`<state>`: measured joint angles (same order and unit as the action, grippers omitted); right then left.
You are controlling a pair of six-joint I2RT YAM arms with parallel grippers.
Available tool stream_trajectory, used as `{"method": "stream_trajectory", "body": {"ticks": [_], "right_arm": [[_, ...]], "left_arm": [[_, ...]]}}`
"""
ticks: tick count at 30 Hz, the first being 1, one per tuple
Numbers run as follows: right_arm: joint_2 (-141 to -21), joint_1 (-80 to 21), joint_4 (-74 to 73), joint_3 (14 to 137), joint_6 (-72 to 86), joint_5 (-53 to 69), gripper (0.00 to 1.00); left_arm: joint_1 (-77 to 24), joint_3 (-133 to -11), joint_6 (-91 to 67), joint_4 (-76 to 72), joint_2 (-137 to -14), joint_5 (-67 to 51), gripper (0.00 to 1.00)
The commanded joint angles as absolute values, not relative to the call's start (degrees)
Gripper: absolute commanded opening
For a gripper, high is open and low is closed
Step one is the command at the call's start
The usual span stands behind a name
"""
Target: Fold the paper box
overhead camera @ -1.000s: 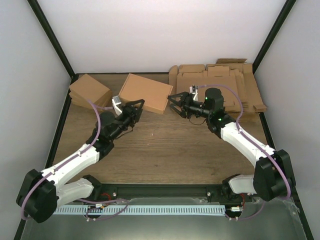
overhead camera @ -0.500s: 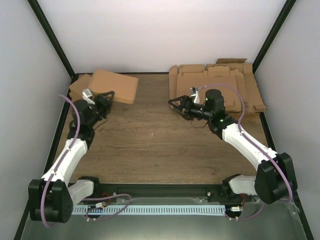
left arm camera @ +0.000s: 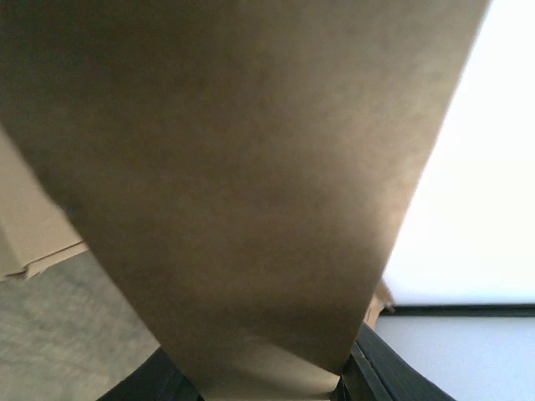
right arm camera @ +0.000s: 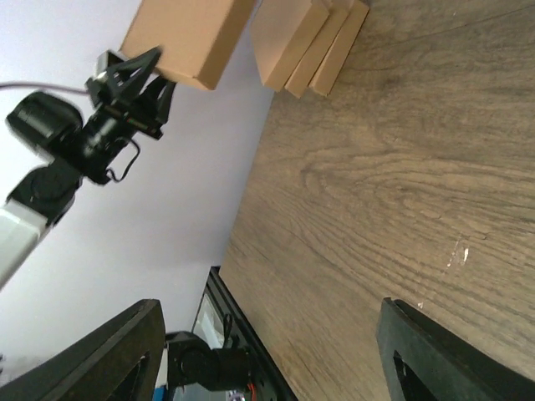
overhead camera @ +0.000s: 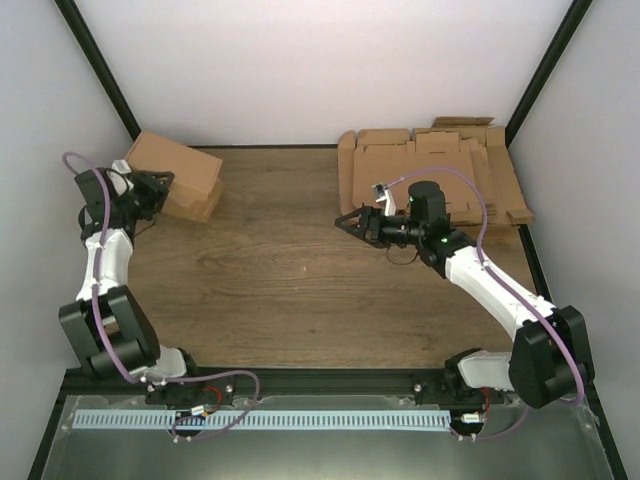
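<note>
left pincer (overhead camera: 152,186) is clenching the paper box (overhead camera: 178,163), hanging it just above the pile of finished boxes (overhead camera: 197,207) at far left, probably for stacking, while right pincer (overhead camera: 352,222) is sitting released and empty over the surface (overhead camera: 290,290) near the flat sheets (overhead camera: 430,165).

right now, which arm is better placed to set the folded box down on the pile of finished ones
Left. The left gripper holds the paper box right by the pile of small boxes at the far left. The right gripper is open and empty, across the table near the flat sheets.
</note>
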<state>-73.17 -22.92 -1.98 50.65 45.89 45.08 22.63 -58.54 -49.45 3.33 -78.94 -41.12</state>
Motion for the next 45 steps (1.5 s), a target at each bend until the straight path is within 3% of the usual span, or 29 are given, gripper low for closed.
{"method": "stream_trajectory", "body": {"ticks": [1,12,21,33,36,40,45], "right_arm": [[-71.7,-22.3,-6.2,53.8,39.8,49.8,0.72],[-70.6,-22.3,-6.7,52.6,39.5,53.8,0.73],[-70.9,-22.3,-7.3,52.5,39.3,54.6,0.73],[-72.6,-22.3,-7.3,52.7,39.4,55.4,0.73],[-72.7,-22.3,-7.0,52.8,39.5,55.5,0.72],[-72.8,-22.3,-6.9,52.8,39.7,55.5,0.72],[-72.9,-22.3,-6.9,52.9,39.8,55.6,0.73]], "left_arm": [[23.6,-64.1,-37.6,14.6,-84.9,-47.5,0.26],[28.4,-71.5,-34.9,13.8,-95.8,-52.8,0.26],[28.8,-83.3,-29.1,22.9,-105.4,-56.4,0.27],[30.4,-85.0,-26.9,25.6,-111.3,-55.9,0.28],[31.2,-84.6,-26.6,26.4,-111.1,-52.6,0.35],[31.8,-84.6,-26.7,26.9,-111.4,-49.7,0.52],[32.0,-85.5,-28.3,25.8,-112.9,-49.0,0.53]]}}
